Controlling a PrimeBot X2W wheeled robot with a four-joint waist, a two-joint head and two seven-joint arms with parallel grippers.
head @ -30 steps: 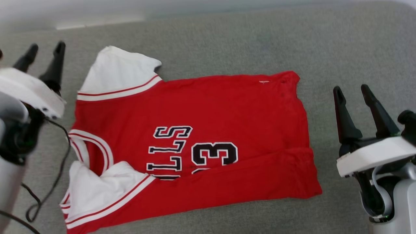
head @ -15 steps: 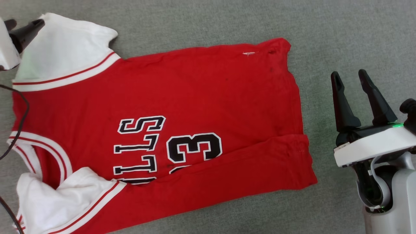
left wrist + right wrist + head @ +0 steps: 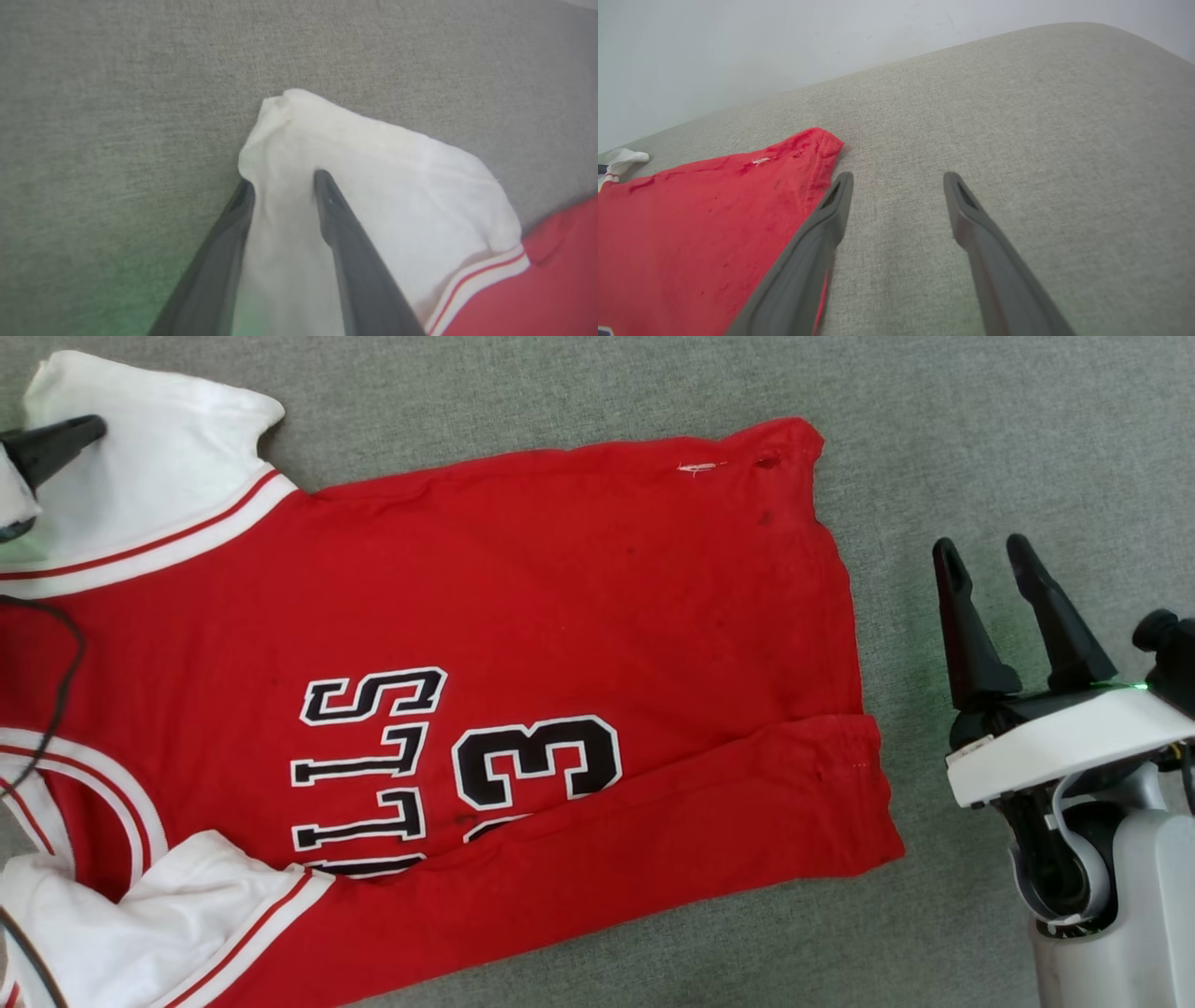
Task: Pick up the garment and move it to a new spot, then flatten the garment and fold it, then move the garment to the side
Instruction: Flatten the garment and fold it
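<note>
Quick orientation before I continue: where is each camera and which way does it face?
Head view: on the head, looking down at the garment on the grey surface; right claw at lower right, left claw at upper left.
Left wrist view: along the left claw's fingers, straddling the white sleeve.
Right wrist view: along the open right claw, beside the garment's hem.
All share the garment.

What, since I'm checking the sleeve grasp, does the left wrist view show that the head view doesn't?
Left wrist view adds: both fingers of the left tool, apart, straddling the edge of the white sleeve, with cloth between them. Head view adds: the garment spread out with its lettering and number, and the right tool, open, beside it. Shared: the white sleeve, its striped trim, red cloth and the grey surface.
</note>
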